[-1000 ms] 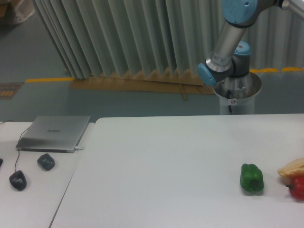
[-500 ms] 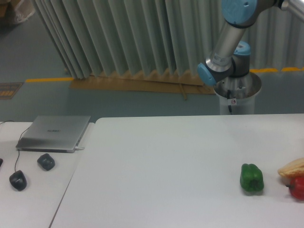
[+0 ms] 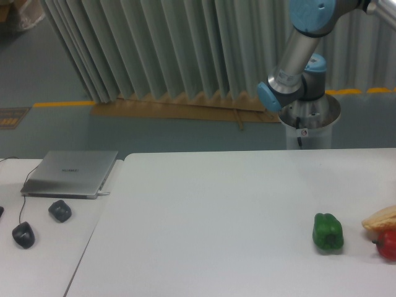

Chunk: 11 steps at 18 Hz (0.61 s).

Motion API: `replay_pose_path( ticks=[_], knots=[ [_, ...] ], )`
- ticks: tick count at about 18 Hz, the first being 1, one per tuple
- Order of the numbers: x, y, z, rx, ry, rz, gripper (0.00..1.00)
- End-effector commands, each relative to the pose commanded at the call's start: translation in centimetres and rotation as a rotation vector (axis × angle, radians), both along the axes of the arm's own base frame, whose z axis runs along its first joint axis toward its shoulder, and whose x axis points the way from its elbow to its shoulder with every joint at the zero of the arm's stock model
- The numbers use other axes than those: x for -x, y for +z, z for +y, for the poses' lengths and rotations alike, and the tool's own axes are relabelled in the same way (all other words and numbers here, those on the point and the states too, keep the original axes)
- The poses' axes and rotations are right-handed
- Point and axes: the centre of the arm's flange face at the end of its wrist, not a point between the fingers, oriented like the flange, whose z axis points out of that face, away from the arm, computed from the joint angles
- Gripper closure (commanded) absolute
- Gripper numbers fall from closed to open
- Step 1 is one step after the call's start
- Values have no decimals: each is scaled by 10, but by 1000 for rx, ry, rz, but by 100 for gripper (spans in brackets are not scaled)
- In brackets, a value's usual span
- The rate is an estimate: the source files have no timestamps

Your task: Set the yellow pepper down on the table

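Observation:
The table (image 3: pixel 216 210) is a large white top filling the lower frame. No clearly yellow pepper shows on it. A pale yellow-tan thing (image 3: pixel 380 218) pokes in at the right edge, cut off by the frame, and I cannot tell what it is. Only the arm's blue-and-grey joints (image 3: pixel 291 83) show, behind the table's far right side. The arm runs out of the top right corner, so the gripper is out of view.
A green pepper (image 3: pixel 328 232) lies on the table's right side, with a red pepper (image 3: pixel 388 245) at the right edge. The smaller desk on the left holds a silver laptop (image 3: pixel 71 173), a dark mouse (image 3: pixel 23 235) and another dark lump (image 3: pixel 60 211). The arm's metal pedestal (image 3: pixel 309 127) stands behind.

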Motion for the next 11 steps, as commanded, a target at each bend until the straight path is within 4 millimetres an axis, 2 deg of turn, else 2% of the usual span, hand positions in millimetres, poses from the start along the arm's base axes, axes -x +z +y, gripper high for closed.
replay_pose_path(
  ticks=[4,6,11],
  knots=[
    [1,2,-2,-2,11,6,42],
    [3,17,-2,-3,12,26,43],
    [2,27,-1,-2,23,7,45]
  ],
)
